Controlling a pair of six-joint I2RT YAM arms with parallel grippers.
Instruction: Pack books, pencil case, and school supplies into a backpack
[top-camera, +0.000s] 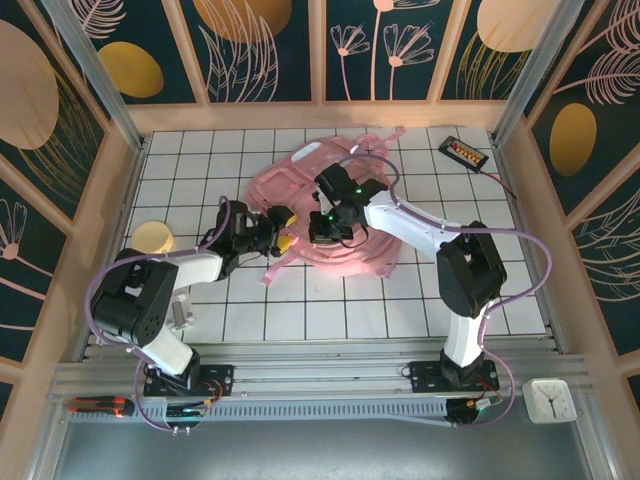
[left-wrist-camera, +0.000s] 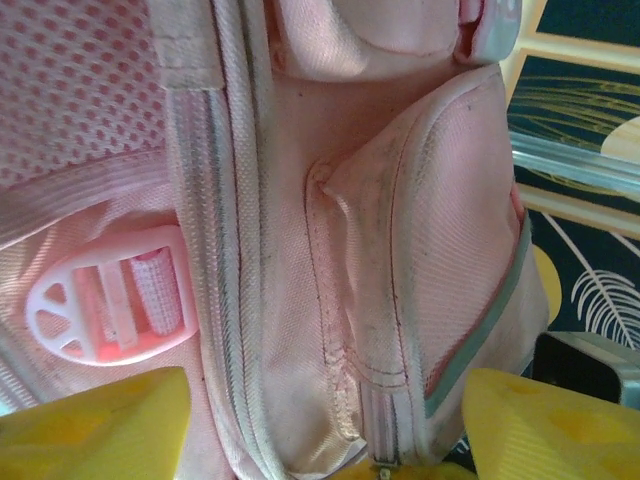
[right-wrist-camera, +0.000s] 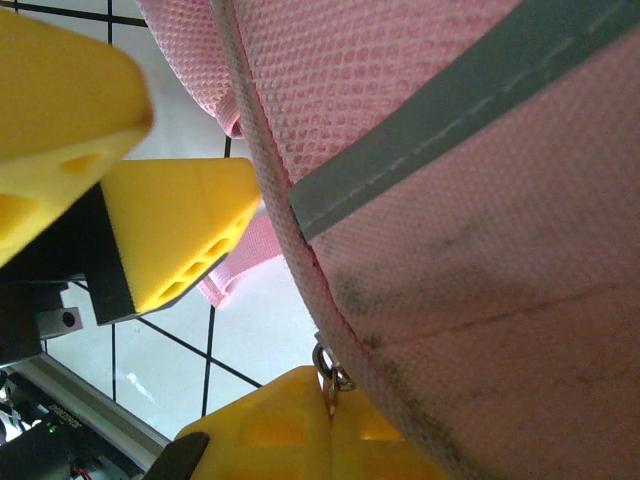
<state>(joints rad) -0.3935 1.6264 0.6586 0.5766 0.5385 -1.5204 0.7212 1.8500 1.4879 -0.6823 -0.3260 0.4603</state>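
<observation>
White-black arms (top-camera: 410, 225), purple cables (top-camera: 548, 270), yellow fingers (left-wrist-camera: 100, 425)

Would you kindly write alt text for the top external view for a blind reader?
A bright pink backpack lies on a white gridded table, with both arms reaching in: the left pincer at its left edge, the right pincer over its middle. A pale yellow disc sits far left, a black gadget in the far-right corner.

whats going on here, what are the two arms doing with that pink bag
Both arms are at the pink backpack, which lies in the middle of the table. The right gripper looks pinched shut on a metal zip pull at the bag's edge, probably to work the zip. The left gripper is open, its yellow fingers spread either side of the bag's fabric.
</observation>
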